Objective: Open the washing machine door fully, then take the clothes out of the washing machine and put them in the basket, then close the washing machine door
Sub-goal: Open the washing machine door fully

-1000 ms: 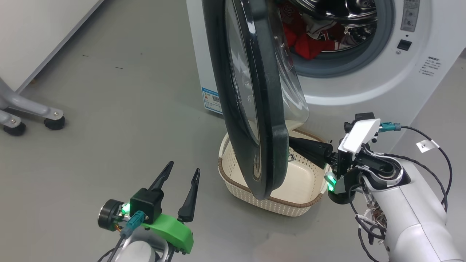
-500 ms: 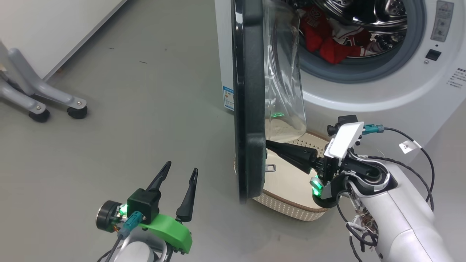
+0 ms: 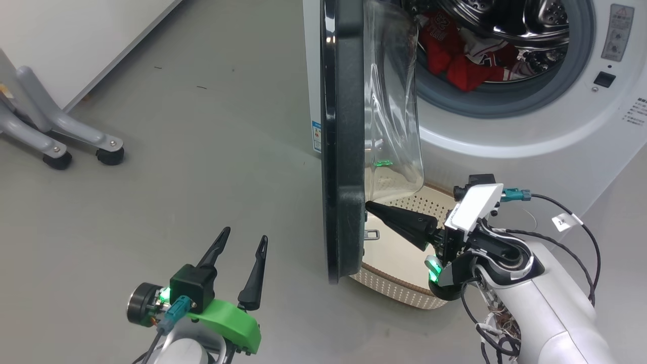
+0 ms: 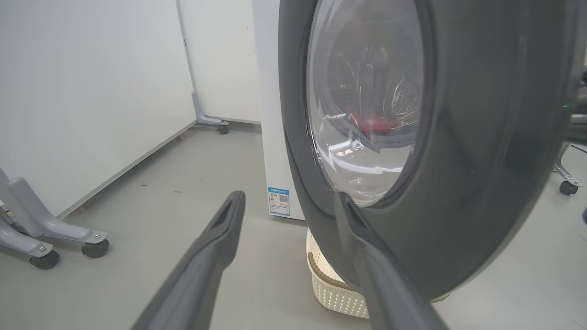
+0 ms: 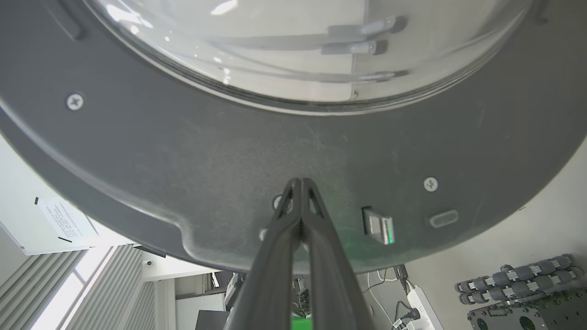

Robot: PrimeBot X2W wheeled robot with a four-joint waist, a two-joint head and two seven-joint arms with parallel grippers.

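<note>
right claw (image 3: 368, 206) pressed shut, tips against inner face of washing machine door (image 3: 343, 151) | left claw (image 3: 245, 234) spread wide, apart from door | basket (image 3: 399, 290) beneath door

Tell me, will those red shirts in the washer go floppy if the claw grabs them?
Probably floppy: the bright red jersey clothes lie crumpled in soft folds inside the shiny steel drum. Likely light too, looking like thin fabric. They may come out tangled together, since they sit bunched in one heap.
</note>
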